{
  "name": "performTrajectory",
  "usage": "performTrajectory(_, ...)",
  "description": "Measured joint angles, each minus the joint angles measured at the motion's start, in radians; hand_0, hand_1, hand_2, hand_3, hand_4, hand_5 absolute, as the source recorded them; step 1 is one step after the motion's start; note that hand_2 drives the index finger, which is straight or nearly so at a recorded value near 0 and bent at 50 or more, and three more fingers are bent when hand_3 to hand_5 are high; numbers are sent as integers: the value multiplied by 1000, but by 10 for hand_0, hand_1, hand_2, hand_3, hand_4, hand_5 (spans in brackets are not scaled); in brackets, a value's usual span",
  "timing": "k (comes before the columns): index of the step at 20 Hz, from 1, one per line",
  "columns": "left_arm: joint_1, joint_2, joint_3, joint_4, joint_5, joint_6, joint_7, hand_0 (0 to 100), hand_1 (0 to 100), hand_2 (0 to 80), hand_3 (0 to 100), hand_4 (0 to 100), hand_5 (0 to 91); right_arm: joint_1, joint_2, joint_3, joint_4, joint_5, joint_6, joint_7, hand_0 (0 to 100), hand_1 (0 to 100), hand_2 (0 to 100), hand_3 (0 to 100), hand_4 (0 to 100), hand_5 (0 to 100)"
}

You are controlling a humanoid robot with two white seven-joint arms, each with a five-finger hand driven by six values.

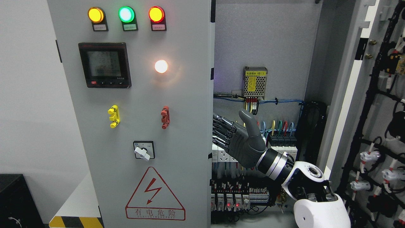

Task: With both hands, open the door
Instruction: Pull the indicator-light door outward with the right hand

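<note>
Warning triangle (155, 193) on the door (190, 133) reads 有电危险

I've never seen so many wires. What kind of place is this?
Probably an electrical room or workshop. The big gray cabinet door has colored lights and a lightning warning sign, and rows of wires and switches sit inside, behind the robot's right hand.

Single head view — close, level, facing the cabinet door (133, 120) and its open interior (259, 95).
</note>
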Motion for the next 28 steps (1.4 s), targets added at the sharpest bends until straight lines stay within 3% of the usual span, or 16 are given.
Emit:
performTrajectory(4,0,0,0,0,0,0,0,0,0,0,0,0,0,0,0,-2,0,0,-1,10,0,0,0,0,0,0)
performTrajectory(6,0,0,0,0,0,0,0,0,0,0,0,0,0,0,0,-2,-1,0,-2,50,0,0,0,0,0,0)
performTrajectory(10,0,0,0,0,0,-1,0,0,0,0,0,0,0,0,1,86,-2,1,-2,72,0,0,0,0,0,0)
performTrajectory(17,0,0,0,0,0,-3,0,0,0,0,0,0,0,17,0,72,-25,2,-2,65,0,0,0,0,0,0)
performTrajectory(28,0,0,0,0,0,-1,0,0,0,0,0,0,0,170,0,191,-178,1,-2,61,0,0,0,0,0,0)
